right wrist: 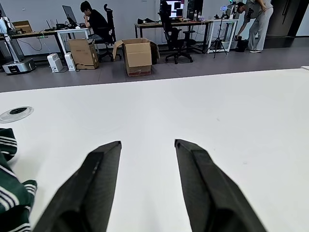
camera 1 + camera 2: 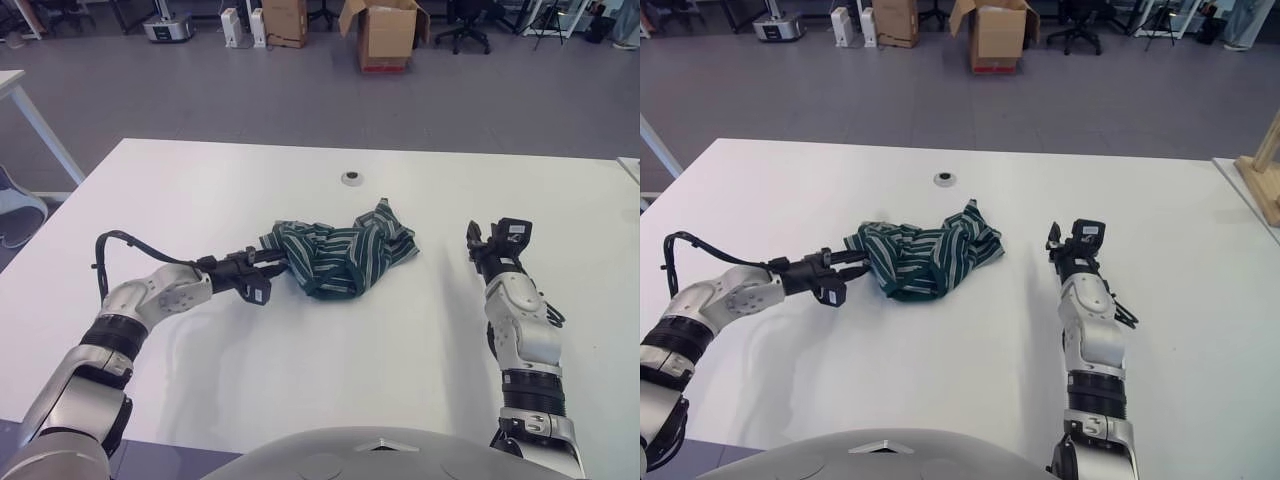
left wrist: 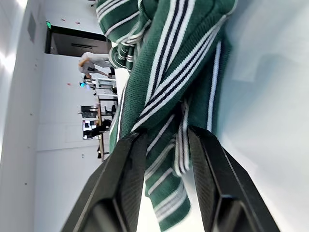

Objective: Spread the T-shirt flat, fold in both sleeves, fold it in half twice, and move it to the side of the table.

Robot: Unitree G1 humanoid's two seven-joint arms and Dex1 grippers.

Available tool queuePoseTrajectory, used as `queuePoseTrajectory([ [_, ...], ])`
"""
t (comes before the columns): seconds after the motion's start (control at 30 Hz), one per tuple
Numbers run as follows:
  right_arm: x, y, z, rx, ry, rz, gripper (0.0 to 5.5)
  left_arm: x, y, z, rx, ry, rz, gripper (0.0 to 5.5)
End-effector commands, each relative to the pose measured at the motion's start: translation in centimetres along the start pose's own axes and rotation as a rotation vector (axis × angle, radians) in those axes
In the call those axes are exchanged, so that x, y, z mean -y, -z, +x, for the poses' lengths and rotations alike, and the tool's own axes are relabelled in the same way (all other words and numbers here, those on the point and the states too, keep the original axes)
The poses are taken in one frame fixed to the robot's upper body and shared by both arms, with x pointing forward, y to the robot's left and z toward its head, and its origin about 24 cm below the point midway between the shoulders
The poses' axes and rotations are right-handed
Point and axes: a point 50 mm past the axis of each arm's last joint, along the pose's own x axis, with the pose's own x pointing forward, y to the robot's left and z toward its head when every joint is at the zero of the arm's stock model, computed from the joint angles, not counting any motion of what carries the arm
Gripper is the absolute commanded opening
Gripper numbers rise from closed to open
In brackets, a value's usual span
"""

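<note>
- T-shirt (image 2: 340,255): lies crumpled in a striped green heap in the middle of the table (image 2: 300,390), not yet spread; long axis left to right, right end a little farther off.
- Left gripper (image 2: 272,262): sits at the heap's left edge, pointing right along that axis; jaws parted around a fold of cloth, seemingly not pinching it.
- Right gripper (image 2: 486,238): rests to the right of the heap, apart from it, aimed far; jaws parted, holding nothing.
- Nearer arm: left; probably needs only to close and draw the edge leftward.
</note>
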Motion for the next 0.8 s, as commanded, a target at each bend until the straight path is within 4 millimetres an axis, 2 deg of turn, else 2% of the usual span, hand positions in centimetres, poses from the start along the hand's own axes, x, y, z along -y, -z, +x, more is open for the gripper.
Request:
queuePoseTrajectory([
  [0.03, -0.2, -0.4, 0.3, 0.012, -0.006, -0.007, 2.07, -0.7, -1.1, 0.6, 0.064, -0.062, 0.076, 1.51],
  [0.17, -0.3, -0.2, 0.4, 0.004, -0.014, -0.006, 2.07, -1.3, -1.7, 0.0, 0.093, -0.16, 0.141, 1.51],
  [0.3, -0.6, -0.1, 0.4, -0.001, -0.028, -0.003, 2.07, -1.0, -2.3, 0.3, 0.118, -0.175, 0.168, 1.51],
  [0.43, -0.6, 0.0, 0.3, -0.003, -0.029, -0.005, 2.07, 0.2, -2.4, 1.2, 0.138, -0.066, 0.181, 1.51],
  [0.63, -0.5, -0.6, 0.3, 0.023, -0.047, -0.039, 2.12, 0.9, -2.2, 1.7, 0.156, 0.024, 0.17, 0.53],
  [0.73, -1.7, -2.9, 1.0, 0.082, -0.245, -0.067, 2.12, 1.5, -2.7, 1.3, 0.188, 0.033, 0.137, 0.04],
  [0.8, -3.8, -5.0, 2.1, 0.1, -0.501, -0.134, 2.12, 2.4, -3.8, 1.0, 0.237, 0.061, 0.117, 0.01],
])
